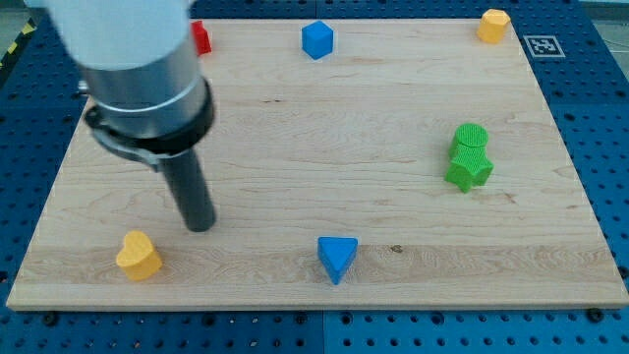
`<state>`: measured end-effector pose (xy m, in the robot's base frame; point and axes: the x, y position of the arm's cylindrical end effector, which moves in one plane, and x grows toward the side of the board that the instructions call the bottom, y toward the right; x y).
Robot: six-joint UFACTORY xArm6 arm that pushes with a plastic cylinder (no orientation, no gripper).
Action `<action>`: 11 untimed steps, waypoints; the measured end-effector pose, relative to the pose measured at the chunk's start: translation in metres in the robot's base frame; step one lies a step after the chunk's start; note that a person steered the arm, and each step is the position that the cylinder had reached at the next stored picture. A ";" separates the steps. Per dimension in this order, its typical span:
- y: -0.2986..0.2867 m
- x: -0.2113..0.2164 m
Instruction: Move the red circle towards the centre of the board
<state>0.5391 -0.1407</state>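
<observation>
A red block (pixel 200 37) shows at the view's top left, mostly hidden behind the arm's grey body, so its shape cannot be made out. My tip (pixel 200 225) rests on the wooden board (pixel 295 147) in the lower left part, far below the red block. A yellow heart-like block (pixel 139 255) lies just left of and below my tip.
A blue cube-like block (pixel 316 39) sits at the top middle. A yellow block (pixel 493 25) is at the top right corner. A green cylinder (pixel 471 139) touches a green star-like block (pixel 469 169) at the right. A blue triangle (pixel 337 257) lies at the bottom middle.
</observation>
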 end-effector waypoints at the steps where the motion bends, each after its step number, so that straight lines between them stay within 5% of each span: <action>1: -0.031 -0.012; 9: -0.095 -0.119; 11: -0.050 -0.128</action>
